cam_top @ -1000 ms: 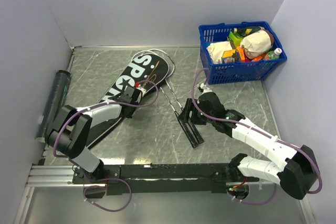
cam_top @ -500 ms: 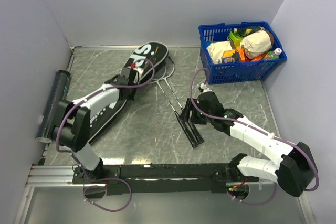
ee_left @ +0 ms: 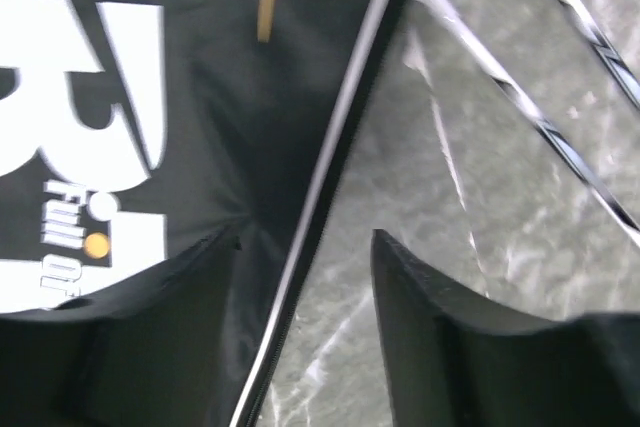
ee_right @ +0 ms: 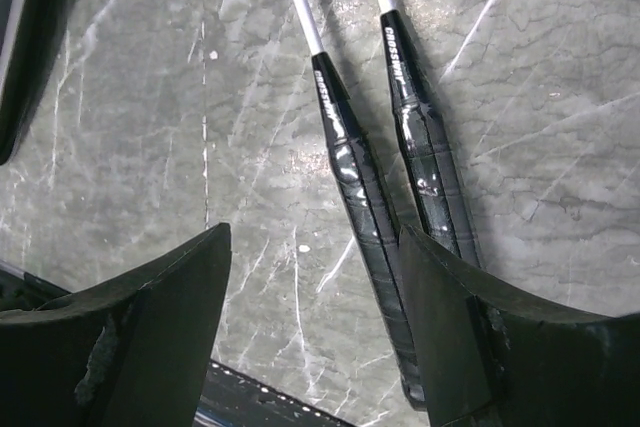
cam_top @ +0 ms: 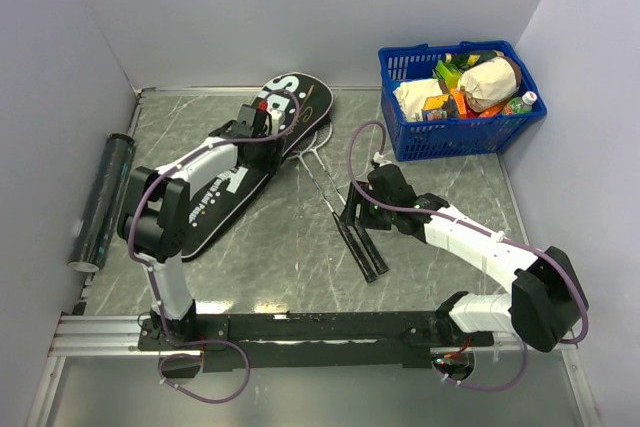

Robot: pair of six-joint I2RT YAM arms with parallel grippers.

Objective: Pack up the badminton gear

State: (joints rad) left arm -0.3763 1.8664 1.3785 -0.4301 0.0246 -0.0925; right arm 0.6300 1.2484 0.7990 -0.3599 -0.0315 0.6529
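A grey marbled table (cam_top: 270, 247) is boxed in by pale walls, with a blue basket (cam_top: 455, 137) of groceries in the far right corner. The black SPORT bag (cam_top: 222, 205) lies left of centre, its long axis running from near left to far right and its broad head pointing at the far wall. Over the last second it has slid and swung farther away. The dark tube (cam_top: 102, 199) lies along the left wall, its long axis running near to far. The two rackets (cam_top: 330, 192) lie side by side, heads just beside the bag's right edge and handles (ee_right: 355, 187) pointing near right. The left gripper (ee_left: 305, 257), pinched shut a moment ago, now stands apart astride the bag's piped edge and holds nothing. I judge the bag is set down but nothing is packed yet. The right gripper (ee_right: 315, 235) gapes wide and empty over the handles
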